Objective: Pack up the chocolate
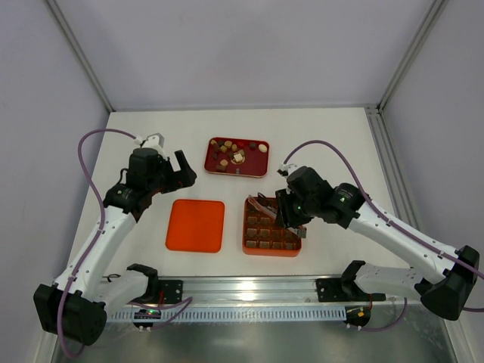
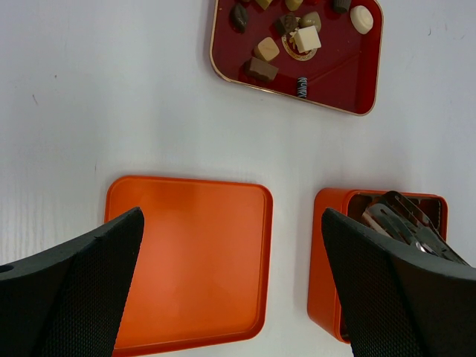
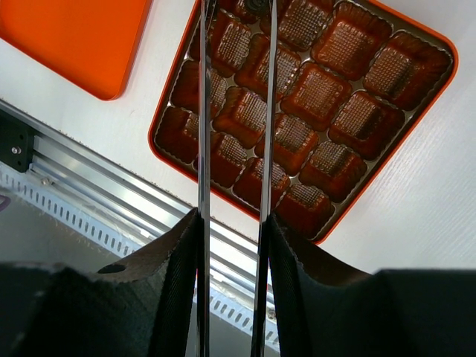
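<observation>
Nearest, the rail (image 1: 249, 286) with both arm bases on it. On the left, the left gripper (image 2: 231, 213) hovers above the orange lid (image 1: 196, 225), arm reaching forward, jaws wide apart and empty. The lid lies flat just beside the box (image 1: 271, 252). Most of the chocolate (image 1: 237, 155) sits in the red tray (image 1: 261, 168) beyond. Every box cell in view but one looks empty, so packing seems barely begun. On the right, the right gripper (image 3: 232, 217), arm bent over the box, is clamped on the tweezers (image 3: 202, 111), whose legs stand apart.

On the white desk (image 1: 333, 136), a flat orange lid (image 1: 196, 225) lies at 9 o'clock of the orange gridded box (image 1: 261, 236), apart. A dark red tray (image 1: 253, 163) sits at 11 o'clock. Tweezers (image 3: 202, 149) reach over its cells.
</observation>
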Available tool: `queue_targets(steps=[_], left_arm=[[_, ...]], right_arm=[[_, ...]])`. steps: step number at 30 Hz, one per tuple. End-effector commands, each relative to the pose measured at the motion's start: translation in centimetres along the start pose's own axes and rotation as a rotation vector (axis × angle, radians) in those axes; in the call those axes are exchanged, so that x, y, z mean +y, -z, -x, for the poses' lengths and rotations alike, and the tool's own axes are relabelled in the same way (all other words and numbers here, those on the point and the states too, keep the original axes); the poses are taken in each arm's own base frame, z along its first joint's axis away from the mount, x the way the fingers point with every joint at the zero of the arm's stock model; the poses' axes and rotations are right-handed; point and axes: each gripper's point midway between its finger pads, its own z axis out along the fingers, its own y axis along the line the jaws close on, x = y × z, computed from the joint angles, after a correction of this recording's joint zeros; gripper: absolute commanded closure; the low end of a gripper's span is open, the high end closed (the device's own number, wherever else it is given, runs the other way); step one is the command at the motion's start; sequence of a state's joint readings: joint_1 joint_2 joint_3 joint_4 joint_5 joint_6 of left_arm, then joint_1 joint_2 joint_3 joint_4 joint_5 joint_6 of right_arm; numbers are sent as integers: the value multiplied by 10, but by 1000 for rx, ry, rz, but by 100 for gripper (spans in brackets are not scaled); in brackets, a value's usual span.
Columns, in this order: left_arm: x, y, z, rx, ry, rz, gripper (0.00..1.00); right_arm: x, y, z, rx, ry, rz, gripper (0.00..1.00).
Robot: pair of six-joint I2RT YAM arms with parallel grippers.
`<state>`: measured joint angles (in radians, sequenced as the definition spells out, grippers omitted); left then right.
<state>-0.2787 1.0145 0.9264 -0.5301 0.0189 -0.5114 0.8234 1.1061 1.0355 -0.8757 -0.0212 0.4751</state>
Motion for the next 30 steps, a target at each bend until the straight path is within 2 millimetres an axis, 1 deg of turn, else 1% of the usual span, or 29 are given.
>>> queue_targets(steps=[1,2,3,5,6,7,8,10,11,12,13,14,15,16,17,18,20,21,22,23,24,25,26,27,28,30], left_arm=[[2,0,4,-17,-19,7,0],[2,0,5,-20,-21,5,0],[2,-1,3,-15,-19,6,0],[2,-1,3,-14,-21,8,0],[2,0,4,-16,-19,5,0],[2,0,4,-17,-21,7,0],[2,0,4,-17,-21,7,0],[2,-1,4,-14,-18,4,0],[2,-1,3,-13,-19,5,0],[2,-1,3,-13,-18,5,0],[1,-1,3,-13,-19,2,0],[1,-1,3,-13,-18,2,0],[1,-1,2,-10,-18,3,0],[1,-1,2,-9,-18,2,0],[1,-1,3,-12,-18,0,0],[1,-1,3,-10,-18,0,0],[1,-1,3,-11,-18,-1,0],[1,-1,3,-11,-16,-1,0],[0,-1,3,-11,-16,-1,0],[1,-1,3,-10,-18,0,0],[1,-1,3,-11,-16,-1,0],[1,-1,3,-12,-18,0,0],[0,0,3,-14,-17,-4,0],[1,0,3,-14,-16,0,0],[1,-1,3,-11,-16,-1,0],[1,-1,3,-12,-18,0,0]], right_arm=[[6,11,26,-100,4,-1,58],[6,13,29,-102,8,-8,58],[10,19,38,-127,14,0,58],[10,19,45,-129,27,-18,58],[9,23,54,-152,42,-34,58],[9,22,58,-149,53,-46,58],[7,15,62,-134,57,-64,58],[13,13,80,-162,65,-56,58],[11,1,85,-143,78,-72,58],[10,-3,91,-144,80,-77,58],[12,-4,104,-168,84,-72,58],[10,-10,110,-162,92,-76,58],[3,-23,116,-141,81,-95,58],[5,-25,129,-162,79,-86,58],[4,-30,135,-164,77,-83,58],[-2,-41,147,-159,73,-102,58],[-5,-49,159,-162,76,-116,58],[-7,-54,163,-156,82,-119,56],[-9,-63,172,-155,80,-122,56],[-10,-68,175,-151,78,-125,56],[-9,-68,183,-162,79,-120,56],[-12,-80,184,-142,75,-128,56],[-12,-80,191,-155,77,-133,56],[-13,-84,191,-144,80,-135,56],[-15,-93,191,-126,77,-140,55],[-14,-97,196,-128,80,-132,55]])
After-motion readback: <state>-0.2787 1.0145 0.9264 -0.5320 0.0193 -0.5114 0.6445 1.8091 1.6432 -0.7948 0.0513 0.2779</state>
